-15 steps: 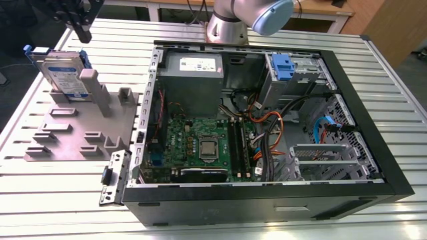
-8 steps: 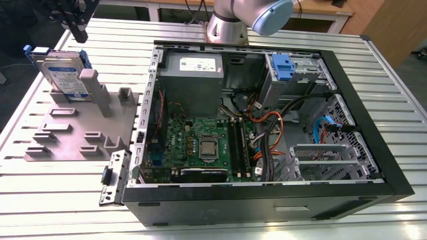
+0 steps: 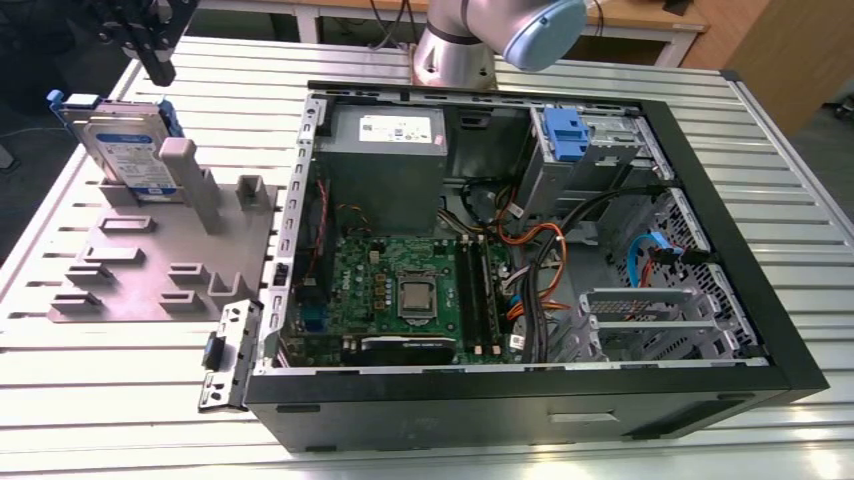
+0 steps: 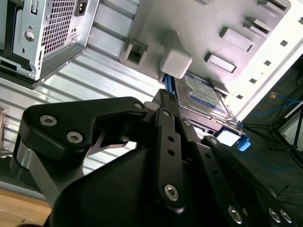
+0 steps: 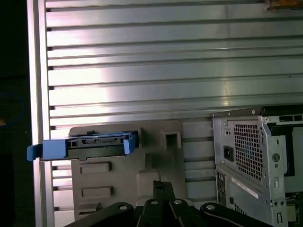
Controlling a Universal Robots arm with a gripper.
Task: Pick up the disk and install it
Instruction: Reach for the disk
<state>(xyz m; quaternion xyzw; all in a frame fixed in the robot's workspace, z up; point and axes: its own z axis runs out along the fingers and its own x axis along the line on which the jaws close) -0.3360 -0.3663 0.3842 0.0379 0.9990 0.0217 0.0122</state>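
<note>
Black claw (image 3: 159,72) pointing down, above upright disk (image 3: 128,148)

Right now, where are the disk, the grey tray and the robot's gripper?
disk (image 3: 128,146): exterior view, on its white-and-blue label.
grey tray (image 3: 154,245): exterior view, on its flat base.
gripper (image 5: 159,187): first wrist view, at its black tip.

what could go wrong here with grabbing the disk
1. The claw looks shut near the disk; reaching in like that could knock the disk rather than grip it.
2. The disk stands on edge in the tray with a post tight beside it, which could snag a finger.
</note>
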